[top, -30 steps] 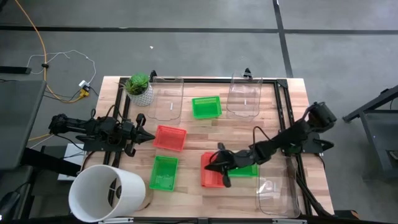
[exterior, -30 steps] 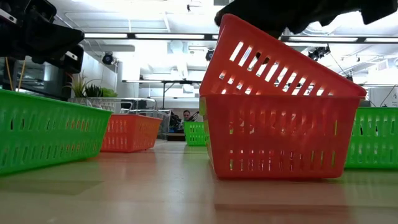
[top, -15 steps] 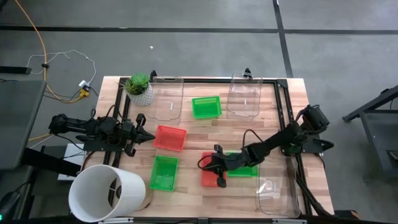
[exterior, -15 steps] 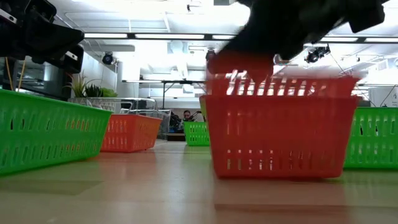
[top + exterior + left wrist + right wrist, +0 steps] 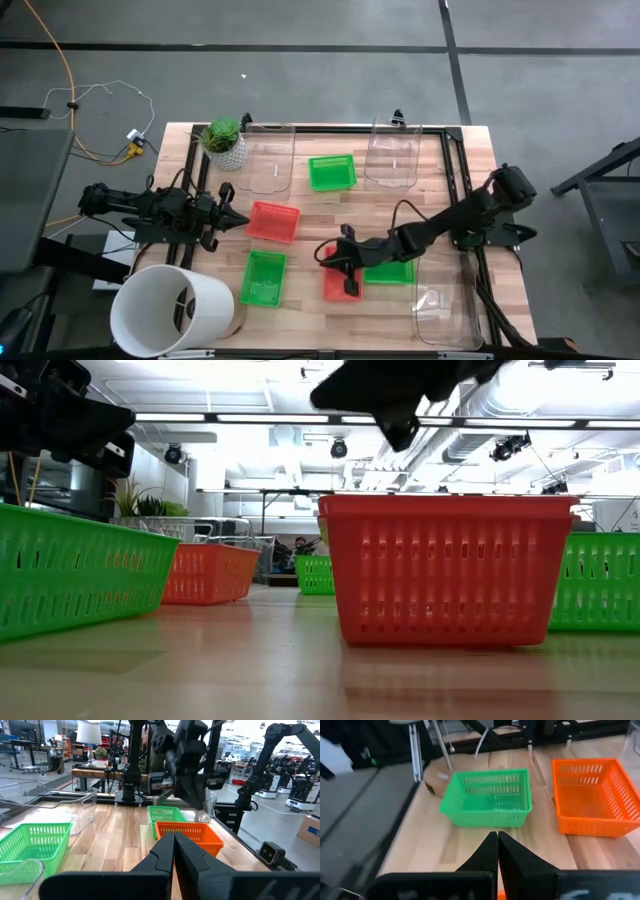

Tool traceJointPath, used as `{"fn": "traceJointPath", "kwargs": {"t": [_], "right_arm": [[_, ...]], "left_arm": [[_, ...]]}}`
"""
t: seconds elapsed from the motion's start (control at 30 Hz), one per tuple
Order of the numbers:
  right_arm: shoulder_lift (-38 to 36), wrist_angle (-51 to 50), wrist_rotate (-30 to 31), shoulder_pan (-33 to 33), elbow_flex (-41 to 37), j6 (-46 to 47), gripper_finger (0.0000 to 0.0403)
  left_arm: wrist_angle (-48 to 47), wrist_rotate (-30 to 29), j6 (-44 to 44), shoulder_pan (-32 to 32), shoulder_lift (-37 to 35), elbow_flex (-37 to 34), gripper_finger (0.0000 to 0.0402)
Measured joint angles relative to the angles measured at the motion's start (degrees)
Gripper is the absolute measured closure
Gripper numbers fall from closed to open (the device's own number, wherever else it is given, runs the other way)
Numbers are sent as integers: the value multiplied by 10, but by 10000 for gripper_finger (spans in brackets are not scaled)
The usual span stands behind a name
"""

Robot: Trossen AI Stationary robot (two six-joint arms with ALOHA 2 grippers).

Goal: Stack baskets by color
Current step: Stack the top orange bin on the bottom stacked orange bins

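Nearest the front edge of the wooden desk (image 5: 300,318) stands a white bucket (image 5: 170,310) at the left corner, with a clear bin (image 5: 448,310) at the right corner. Just behind, a green basket (image 5: 264,277) lies left of centre, and a stack of two nested red baskets (image 5: 338,284) sits flat on the desk with another green basket (image 5: 392,270) touching its right side. The right gripper (image 5: 350,285) hangs just over that red stack, its fingers pressed together and holding nothing. A third red basket (image 5: 274,221) lies further back, left of centre. The left gripper (image 5: 238,221) waits just beside it at the desk's left edge, fingers (image 5: 172,857) also closed tight and empty. Farther back a third green basket (image 5: 332,172) sits between two clear bins (image 5: 270,158), with a small potted plant (image 5: 223,142) at the far left corner.
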Motion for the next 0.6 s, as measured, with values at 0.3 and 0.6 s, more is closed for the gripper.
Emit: {"fn": "traceJointPath", "kwargs": {"t": [0.3,0.6], "right_arm": [[-107,-123,-38,-1,3,52,403],[-208,-301,49,38,1,129,403]], "left_arm": [[0,0,0,0,0,0,401],[0,0,0,0,0,0,401]]}}
